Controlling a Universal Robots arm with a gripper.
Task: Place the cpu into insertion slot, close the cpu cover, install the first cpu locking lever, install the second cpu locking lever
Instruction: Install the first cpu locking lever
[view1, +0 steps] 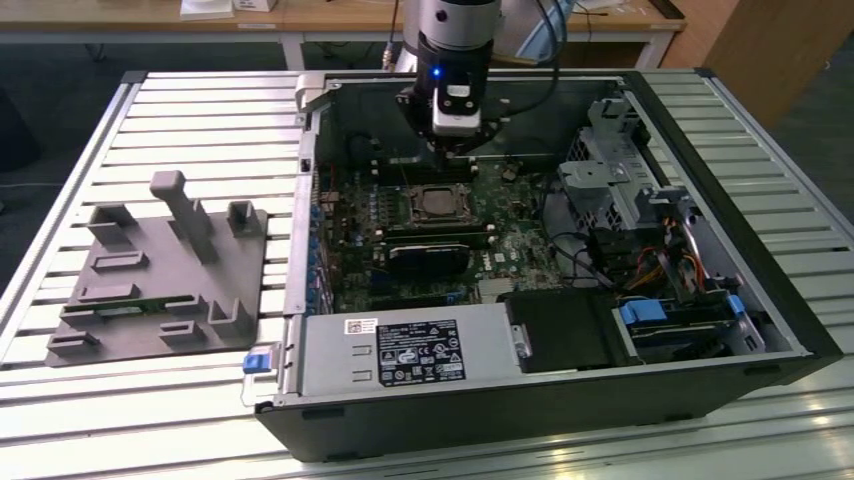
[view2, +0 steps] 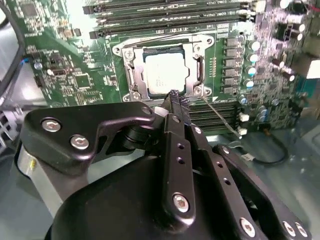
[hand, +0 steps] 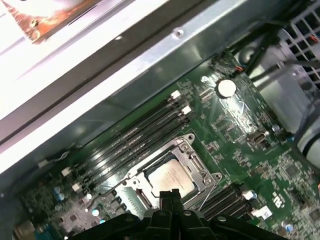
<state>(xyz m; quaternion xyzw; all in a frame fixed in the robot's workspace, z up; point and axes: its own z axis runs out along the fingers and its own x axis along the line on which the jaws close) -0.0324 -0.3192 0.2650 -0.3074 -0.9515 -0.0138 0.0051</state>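
The cpu (view2: 165, 72) lies flat in the insertion slot (view1: 434, 205) on the green motherboard, its pale metal top showing through the window of the cpu cover (view2: 165, 42). That silvery cover lies down around the chip in both wrist views (hand: 194, 159). A thin wire locking lever (view2: 220, 115) angles away from one socket corner across the board. My gripper (view2: 176, 98) hangs just above the socket's edge, near that corner, with its black fingertips (hand: 170, 196) pressed together and nothing seen between them. In the exterior view my gripper (view1: 454, 148) stands over the far side of the socket.
Rows of memory slots (view2: 165, 10) flank the socket. A long black block (view1: 434, 258) sits close in front of it, a power supply (view1: 400, 350) nearer still. Drive cages and cables (view1: 627, 190) fill the exterior view's right. A grey parts fixture (view1: 160, 270) lies outside the case.
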